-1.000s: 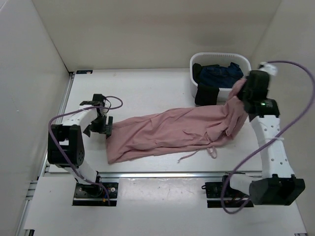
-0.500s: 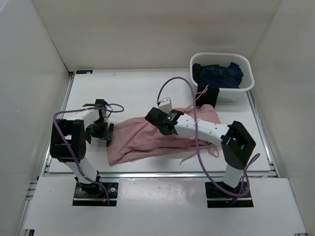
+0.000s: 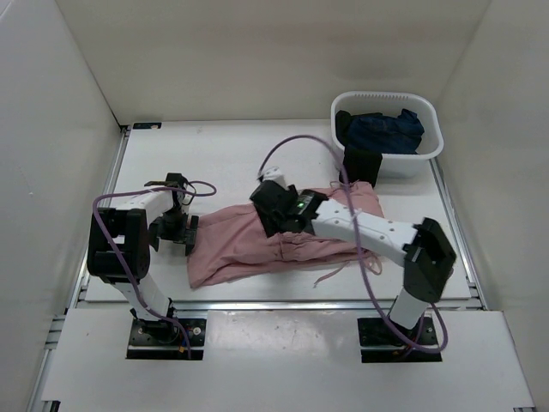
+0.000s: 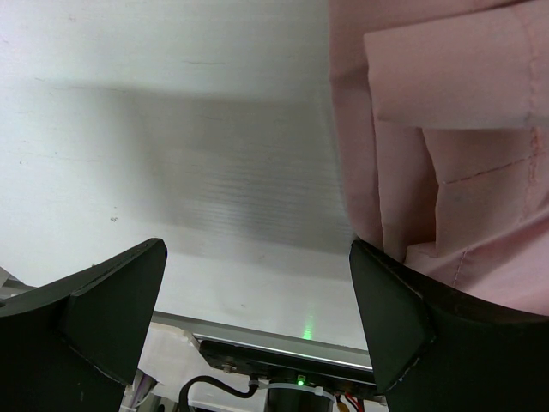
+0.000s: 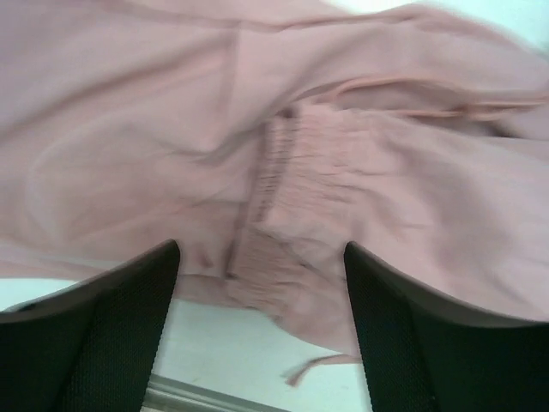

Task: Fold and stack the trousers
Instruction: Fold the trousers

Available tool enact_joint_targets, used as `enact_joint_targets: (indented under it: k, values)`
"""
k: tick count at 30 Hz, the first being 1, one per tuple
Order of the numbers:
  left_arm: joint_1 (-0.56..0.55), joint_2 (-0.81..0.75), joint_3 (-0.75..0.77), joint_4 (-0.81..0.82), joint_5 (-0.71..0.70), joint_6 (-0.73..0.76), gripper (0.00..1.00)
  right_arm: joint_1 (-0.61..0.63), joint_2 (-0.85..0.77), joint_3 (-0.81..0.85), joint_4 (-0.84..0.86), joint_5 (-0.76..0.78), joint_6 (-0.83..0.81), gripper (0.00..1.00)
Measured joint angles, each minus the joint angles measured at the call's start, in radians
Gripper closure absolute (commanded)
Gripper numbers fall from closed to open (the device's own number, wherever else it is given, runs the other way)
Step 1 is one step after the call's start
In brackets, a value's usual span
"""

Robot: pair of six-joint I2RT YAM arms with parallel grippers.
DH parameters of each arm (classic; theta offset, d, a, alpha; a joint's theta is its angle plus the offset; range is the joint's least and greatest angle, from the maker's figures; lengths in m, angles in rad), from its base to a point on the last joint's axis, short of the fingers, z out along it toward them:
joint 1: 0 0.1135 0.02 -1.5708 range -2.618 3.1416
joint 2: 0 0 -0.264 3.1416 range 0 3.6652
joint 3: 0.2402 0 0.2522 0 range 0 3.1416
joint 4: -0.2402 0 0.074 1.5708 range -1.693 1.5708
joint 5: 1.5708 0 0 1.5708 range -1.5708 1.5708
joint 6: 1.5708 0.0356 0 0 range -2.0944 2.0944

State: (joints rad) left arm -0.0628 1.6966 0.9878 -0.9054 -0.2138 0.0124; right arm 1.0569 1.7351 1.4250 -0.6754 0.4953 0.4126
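Right gripper [image 3: 273,210] swung the waist [image 5: 283,180] over the trousers [image 3: 227,247], now released; left gripper [image 3: 171,232] gapes too. First fold laid; I'd halve again next.

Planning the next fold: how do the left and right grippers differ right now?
The left gripper sits at the left end of the trousers, mostly over bare table, cloth by one finger only; the right gripper hangs over the middle, above the gathered waistband. The left arm is bent close to its base; the right arm stretches far across the table. Both stand open, gripping nothing.
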Motion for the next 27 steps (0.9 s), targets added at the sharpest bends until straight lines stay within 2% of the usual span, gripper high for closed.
enact_joint_targets:
  k: [3,4,6,10,14,17,18,20,21,24,26,27]
  values:
    - [0.0,0.0,0.0,0.001,0.0,0.001,0.0,-0.069,-0.129,-0.047,-0.015,0.053,0.051,0.66]
    - [0.0,0.0,0.0,0.001,0.0,0.002,0.0,-0.111,-0.175,-0.071,-0.019,0.066,0.077,0.84]
    - [0.0,0.0,0.0,0.001,0.0,0.002,0.0,-0.217,-0.25,-0.136,-0.021,0.081,0.121,0.97]
    - [0.0,0.0,0.0,0.001,-0.001,0.002,0.0,-0.38,-0.299,-0.363,0.017,0.069,0.192,1.0]
    - [0.0,-0.001,-0.001,0.001,-0.002,0.002,0.0,-0.486,-0.287,-0.654,0.109,-0.039,0.272,1.0]
    - [0.0,-0.002,-0.003,0.002,-0.004,0.002,0.0,-0.532,-0.327,-0.697,0.146,-0.077,0.315,0.99]
    - [0.0,-0.002,-0.003,0.003,-0.005,0.002,0.0,-0.533,-0.333,-0.695,0.157,-0.084,0.319,0.95]
    - [0.0,-0.003,-0.003,0.003,-0.006,0.002,0.0,-0.521,-0.338,-0.672,0.156,-0.089,0.325,0.78]
    - [0.0,-0.003,-0.003,0.003,-0.006,0.002,0.0,-0.515,-0.343,-0.653,0.148,-0.088,0.326,0.56]
    - [0.0,-0.003,-0.003,0.003,-0.007,0.002,0.0,-0.503,-0.421,-0.592,0.099,-0.053,0.341,0.19]
    - [0.0,-0.003,-0.003,0.003,-0.007,0.002,0.0,-0.51,-0.51,-0.572,0.066,-0.016,0.364,0.1]
    - [0.0,-0.003,-0.003,0.003,-0.007,0.002,0.0,-0.525,-0.566,-0.565,0.045,0.0,0.366,0.02]
